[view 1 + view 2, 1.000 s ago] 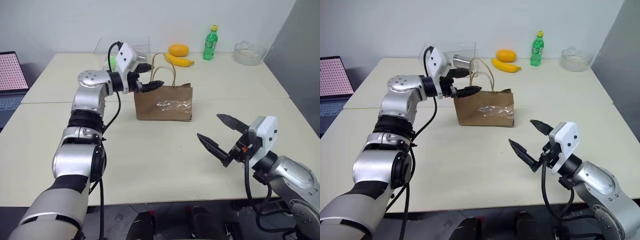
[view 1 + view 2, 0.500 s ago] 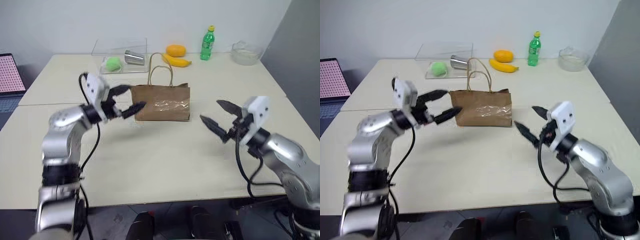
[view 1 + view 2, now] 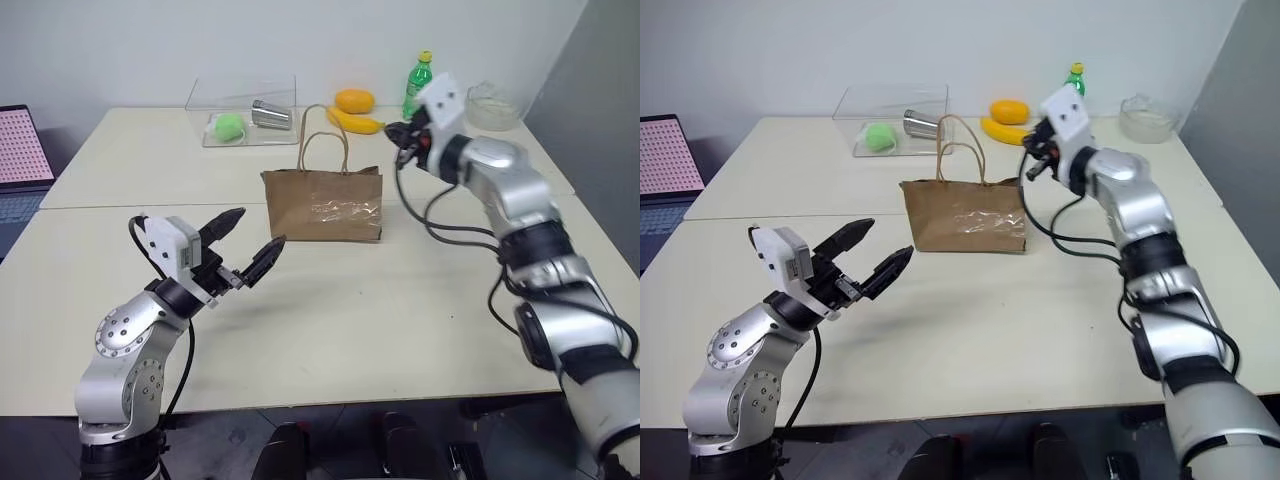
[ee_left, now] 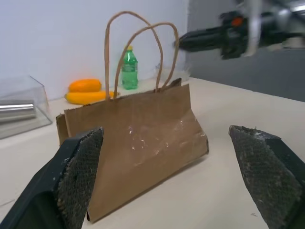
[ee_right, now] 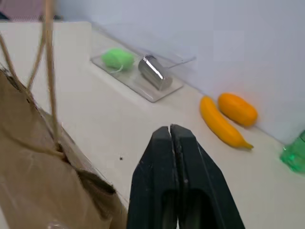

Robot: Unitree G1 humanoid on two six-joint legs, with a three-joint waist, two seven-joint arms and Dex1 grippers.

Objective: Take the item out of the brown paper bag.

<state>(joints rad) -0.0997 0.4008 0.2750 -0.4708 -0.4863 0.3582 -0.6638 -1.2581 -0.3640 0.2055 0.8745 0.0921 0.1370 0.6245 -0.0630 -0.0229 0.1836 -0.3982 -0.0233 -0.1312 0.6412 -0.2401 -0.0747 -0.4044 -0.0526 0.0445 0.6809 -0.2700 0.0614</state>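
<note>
The brown paper bag (image 3: 322, 205) stands upright mid-table, its two loop handles (image 3: 322, 138) raised and a shiny creased patch on its near side. The item is hidden inside it. My left gripper (image 3: 252, 240) is open and empty, hovering off the bag's near left corner and pointing at it; the bag (image 4: 138, 143) shows between its spread fingers (image 4: 78, 176). My right gripper (image 3: 395, 135) is shut on nothing, held just above the bag's right end. Its closed fingers (image 5: 172, 143) sit past the bag's rim (image 5: 43, 148), beside the handles.
Along the back edge stand a clear tray (image 3: 240, 128) with a green ball (image 3: 228, 125) and a metal cup (image 3: 268, 113), a banana (image 3: 358, 121), an orange fruit (image 3: 355, 100), a green bottle (image 3: 418, 85) and a glass bowl (image 3: 492, 105). A laptop (image 3: 20, 150) sits far left.
My left gripper pulled back from the bag's handles toward me and lower, staying open. My right arm swung up and forward to the bag's right end and its fingers shut.
</note>
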